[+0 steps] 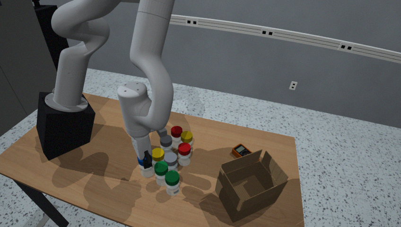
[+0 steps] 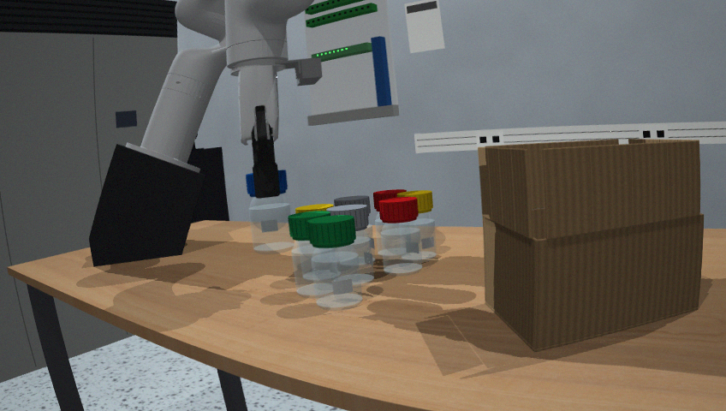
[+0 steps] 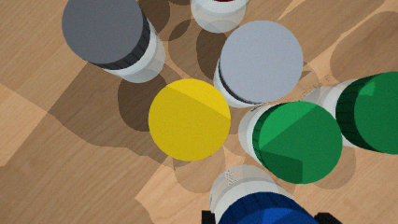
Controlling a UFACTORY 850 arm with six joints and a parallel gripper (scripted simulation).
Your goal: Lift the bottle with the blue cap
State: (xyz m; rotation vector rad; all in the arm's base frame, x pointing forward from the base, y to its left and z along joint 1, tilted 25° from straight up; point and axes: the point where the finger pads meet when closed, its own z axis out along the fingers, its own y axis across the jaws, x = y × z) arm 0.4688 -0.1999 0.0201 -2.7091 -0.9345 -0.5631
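Note:
The clear bottle with the blue cap (image 2: 266,203) hangs upright in my gripper (image 2: 265,184), a little above the table at the left edge of the bottle cluster. The black fingers are shut on its blue cap. It also shows in the top view (image 1: 143,165) and at the bottom of the wrist view (image 3: 262,205). Below and beside it stand the other bottles, all upright: a yellow-capped bottle (image 3: 189,119), two green-capped bottles (image 3: 297,140) (image 1: 171,182), two grey-capped bottles (image 3: 261,62) (image 3: 106,32), two red-capped bottles (image 1: 184,153) and another yellow-capped bottle (image 1: 186,137).
An open cardboard box (image 1: 250,182) stands at the right of the wooden table, and an orange multimeter (image 1: 240,150) lies behind it. The arm's black base block (image 1: 64,123) sits at the table's left rear.

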